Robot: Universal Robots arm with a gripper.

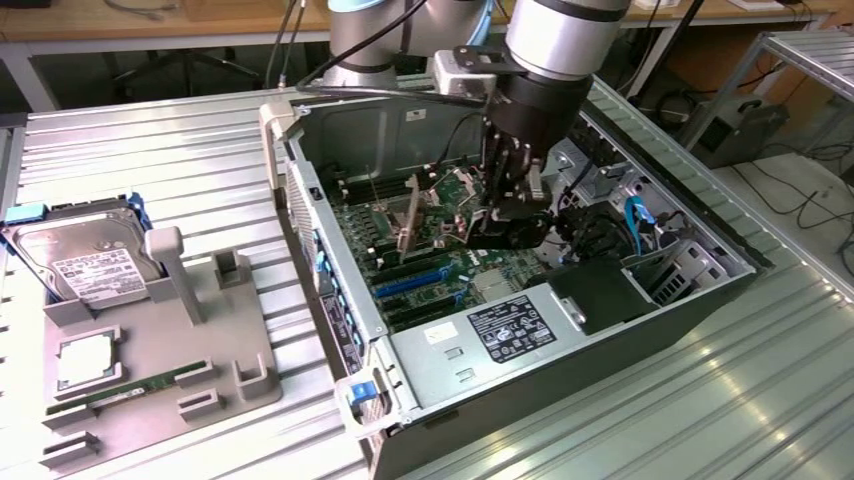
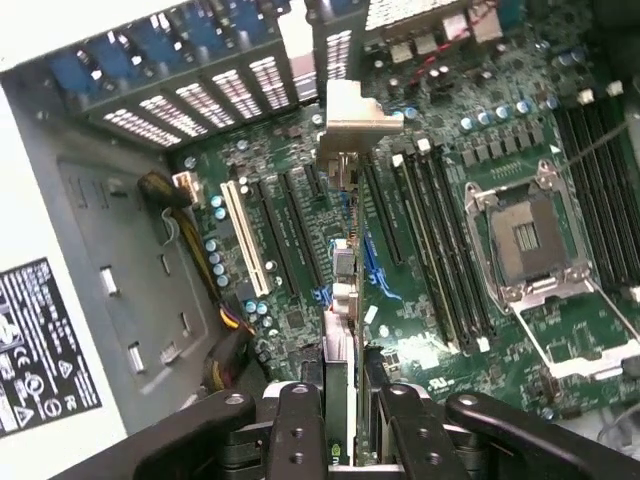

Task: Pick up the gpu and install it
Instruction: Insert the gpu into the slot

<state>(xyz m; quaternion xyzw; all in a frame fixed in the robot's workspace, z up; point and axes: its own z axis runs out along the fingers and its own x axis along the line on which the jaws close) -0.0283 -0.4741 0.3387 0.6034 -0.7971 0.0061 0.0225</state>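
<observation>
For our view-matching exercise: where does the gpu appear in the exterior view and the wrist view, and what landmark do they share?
Exterior view: the gpu is inside the open case, below the tool.
Wrist view: the gpu is edge-on over the motherboard slots, gripped by the tool.
Shared landmark: the black-and-white label.

Work surface: ribbed silver sheet-metal tabletop (image 1: 160, 170), ridges running lengthwise, spans most of exterior view. Strong light glare on it at the exterior view's left edge; rest lit evenly. Behind, along far side: long light-brown wooden bench (image 1: 120, 22) w/ grey metal legs (image 1: 30, 75), dark underneath. At the exterior view's right: grey metal-tube frame (image 1: 801, 50), small black box (image 1: 742, 130) standing near it on pale grey floor (image 1: 787, 175), w/ thin black cables (image 1: 817, 205) trailing across that floor.
</observation>
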